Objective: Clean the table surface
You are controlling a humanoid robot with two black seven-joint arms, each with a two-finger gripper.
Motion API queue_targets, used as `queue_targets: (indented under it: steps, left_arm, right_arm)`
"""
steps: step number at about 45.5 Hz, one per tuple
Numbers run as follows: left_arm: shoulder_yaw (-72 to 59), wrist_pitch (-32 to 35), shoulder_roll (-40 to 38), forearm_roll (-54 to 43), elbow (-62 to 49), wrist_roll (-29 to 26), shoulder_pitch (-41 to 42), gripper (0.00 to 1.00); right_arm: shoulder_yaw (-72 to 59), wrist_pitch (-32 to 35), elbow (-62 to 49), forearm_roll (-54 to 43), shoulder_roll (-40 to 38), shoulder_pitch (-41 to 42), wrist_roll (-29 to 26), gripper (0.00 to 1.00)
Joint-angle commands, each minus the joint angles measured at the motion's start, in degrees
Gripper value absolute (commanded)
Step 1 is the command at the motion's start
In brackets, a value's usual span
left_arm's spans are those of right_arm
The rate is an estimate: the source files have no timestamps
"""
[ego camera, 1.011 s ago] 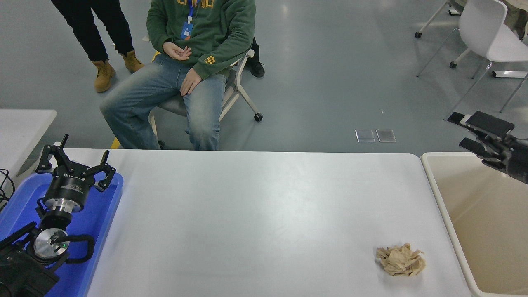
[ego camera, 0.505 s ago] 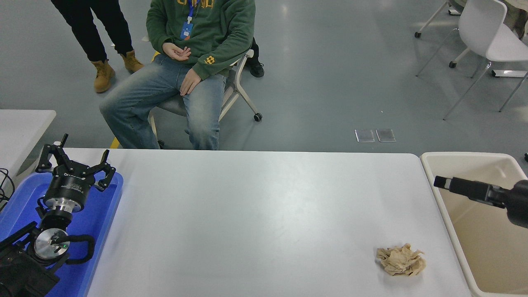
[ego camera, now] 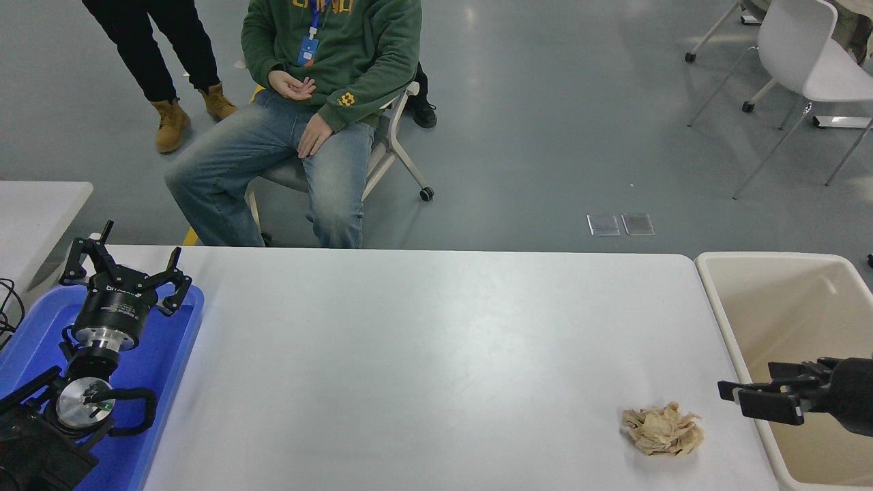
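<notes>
While one crumpled tan paper wad (ego camera: 662, 429) lay on the table surface (ego camera: 423, 361), the job in the head view looked unfinished: it was the only litter visible on the wide white table, resting near the 4 o'clock corner, and it needed to go, probably into the beige bin (ego camera: 733, 341) that stood just beside the table's 3 o'clock edge. No contents showed in the visible part of the bin.

Entering from 3 o'clock, the right tool (ego camera: 760, 399) hung over the bin's near wall, just beside the wad at its 3 o'clock side and not touching it. Its fingers pointed toward 9 o'clock, spread wide, and held nothing. By my judgement the wad was ready to be picked up, with nothing between it and the tool.

At 8 o'clock the left tool (ego camera: 123, 273) was parked over a blue tray (ego camera: 174, 354), fingers spread wide and empty, well apart from the wad.

Beyond the 12 o'clock edge a person in a green sweatshirt (ego camera: 334, 54) sat on a chair, another person stood beside, and white chairs (ego camera: 801, 54) stood at 1 o'clock; none of these reached over the table. A smaller white table (ego camera: 34, 211) showed at 9 o'clock.
</notes>
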Motion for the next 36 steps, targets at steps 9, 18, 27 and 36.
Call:
queue_targets:
  steps: [9, 18, 27, 36]
  left_arm:
    - [0.0, 0.0, 0.0, 0.0, 0.0, 0.01, -0.02, 1.0]
    - [0.0, 0.0, 0.0, 0.0, 0.0, 0.01, -0.02, 1.0]
    - [0.0, 0.0, 0.0, 0.0, 0.0, 0.01, -0.02, 1.0]
    - [0.0, 0.0, 0.0, 0.0, 0.0, 0.01, -0.02, 1.0]
  right_arm:
    - [-2.72, -0.42, -1.94, -4.37, 10.16, -0.04, -0.65, 0.98]
    - [-3.77, -1.12, -5.27, -5.95, 14.73, -0.04, -1.18, 0.97]
    - [-3.95, -1.83, -8.61, -10.17, 18.42, -0.04, -1.09, 0.97]
    - [-4.04, -2.09, -10.11, -14.83, 19.3, 0.23, -0.92, 0.97]
